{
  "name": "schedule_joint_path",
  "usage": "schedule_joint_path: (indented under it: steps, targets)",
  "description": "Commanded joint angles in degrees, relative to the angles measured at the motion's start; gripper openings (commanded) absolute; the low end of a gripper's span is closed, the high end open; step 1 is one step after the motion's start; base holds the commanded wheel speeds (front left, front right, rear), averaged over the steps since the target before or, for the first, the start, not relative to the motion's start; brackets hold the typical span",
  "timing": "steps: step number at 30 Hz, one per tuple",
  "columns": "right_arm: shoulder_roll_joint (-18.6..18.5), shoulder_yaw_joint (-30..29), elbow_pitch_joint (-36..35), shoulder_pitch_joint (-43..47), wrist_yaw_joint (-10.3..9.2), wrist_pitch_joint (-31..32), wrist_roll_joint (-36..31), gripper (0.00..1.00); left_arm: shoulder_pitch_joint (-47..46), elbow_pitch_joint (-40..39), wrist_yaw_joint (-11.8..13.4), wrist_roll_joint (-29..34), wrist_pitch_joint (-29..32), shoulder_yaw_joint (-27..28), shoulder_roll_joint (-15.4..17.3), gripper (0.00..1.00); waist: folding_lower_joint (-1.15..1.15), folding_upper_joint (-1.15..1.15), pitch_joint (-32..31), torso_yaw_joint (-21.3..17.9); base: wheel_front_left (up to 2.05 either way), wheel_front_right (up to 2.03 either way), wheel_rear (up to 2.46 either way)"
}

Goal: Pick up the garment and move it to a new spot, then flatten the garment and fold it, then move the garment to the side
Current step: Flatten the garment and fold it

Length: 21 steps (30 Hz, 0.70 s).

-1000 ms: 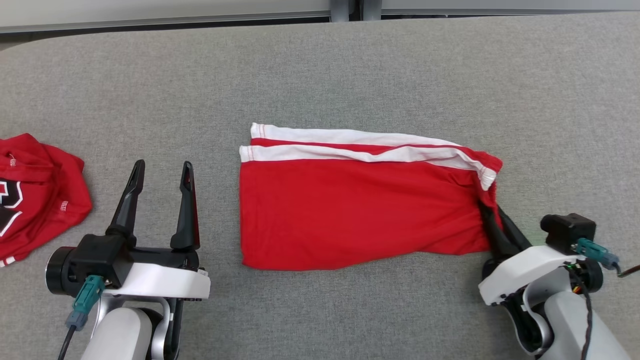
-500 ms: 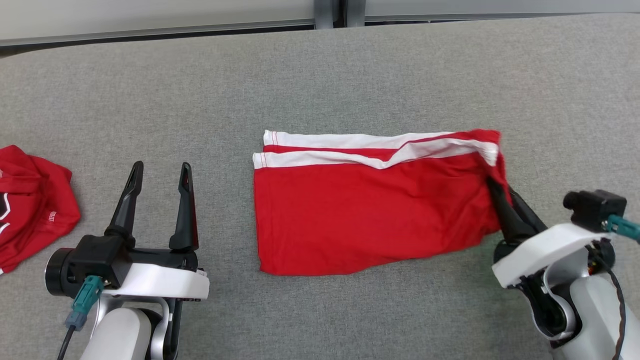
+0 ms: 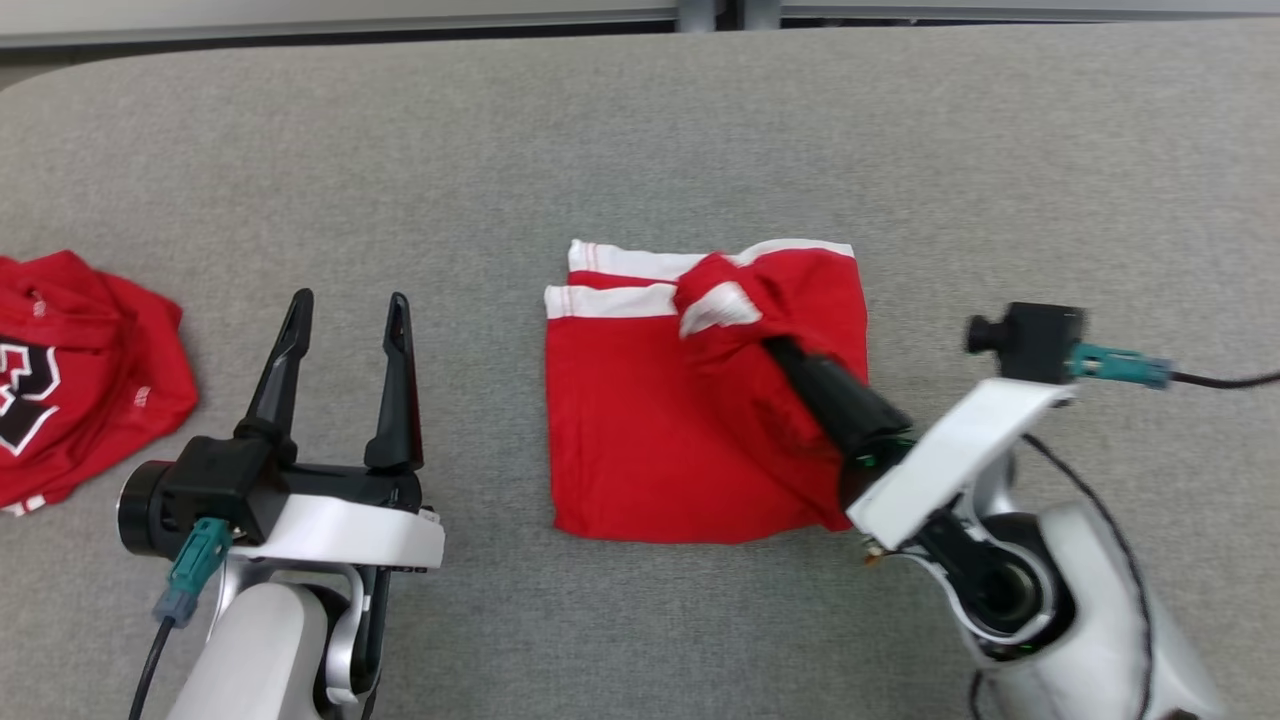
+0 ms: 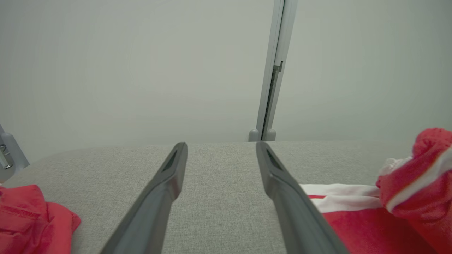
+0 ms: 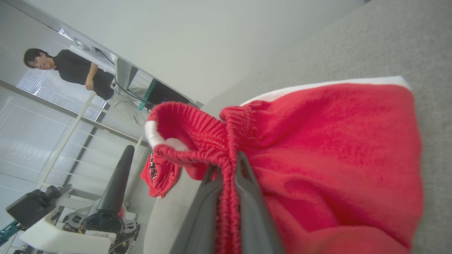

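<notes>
The garment (image 3: 640,430) is a pair of red shorts with white side stripes, lying mid-table on the grey cloth. Its right end is lifted and doubled back over the left part. My right gripper (image 3: 768,345) is shut on the elastic waistband (image 5: 197,134), which bunches up above the fingers (image 5: 247,197) over the garment (image 5: 335,141). The fingertips are buried in fabric in the head view. My left gripper (image 3: 350,300) stands open and holds nothing, left of the garment, apart from it. From the left wrist, its gripper (image 4: 220,144) points at bare table, the garment (image 4: 353,225) at its right.
A second red garment (image 3: 80,370) with a dark print lies crumpled at the table's left edge (image 4: 28,218). The grey table (image 3: 640,130) runs back to a pale wall with a post (image 4: 272,88). A person (image 5: 70,70) stands far off beyond the table.
My right gripper has carried the waistband end up and to the left over the garment, doubling it to about half its width. The left gripper has stayed open in place.
</notes>
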Motion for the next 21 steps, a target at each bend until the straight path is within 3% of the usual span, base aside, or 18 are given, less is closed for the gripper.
schedule_joint_path:
  steps: [1,13,15,16,21]
  targets:
    - [0.59,0.89,1.35,-1.16,0.0,0.5,0.78,0.0,-1.07,0.31,-0.25,-0.51,-0.28,-0.06,-0.02,1.0,0.0,0.0,0.75,1.14,0.0,0.0,0.0]
    - [3.19,11.53,15.53,-9.84,0.01,-9.1,0.5,0.0,-3.62,2.53,-1.68,-0.17,-1.12,-1.17,-2.12,1.0,0.0,0.0,2.98,4.09,0.0,0.0,0.0]
    - [3.22,13.92,16.21,-10.64,0.01,-11.52,1.28,0.78,-3.63,2.81,-1.72,-0.09,-1.16,-1.04,-2.16,1.0,0.0,0.0,3.03,4.03,0.0,0.0,0.0]
    - [3.2,16.6,16.76,-12.02,0.01,-14.1,-0.34,1.0,-3.59,3.11,-1.81,0.01,-1.18,-0.95,-2.16,1.0,0.0,0.0,3.01,3.87,0.0,0.0,0.0]
    - [3.08,22.3,17.66,-13.59,0.01,-20.85,-4.19,1.0,-3.33,3.57,-2.04,0.3,-1.28,-0.62,-2.21,1.0,0.0,0.0,2.29,3.14,0.0,0.0,0.0]
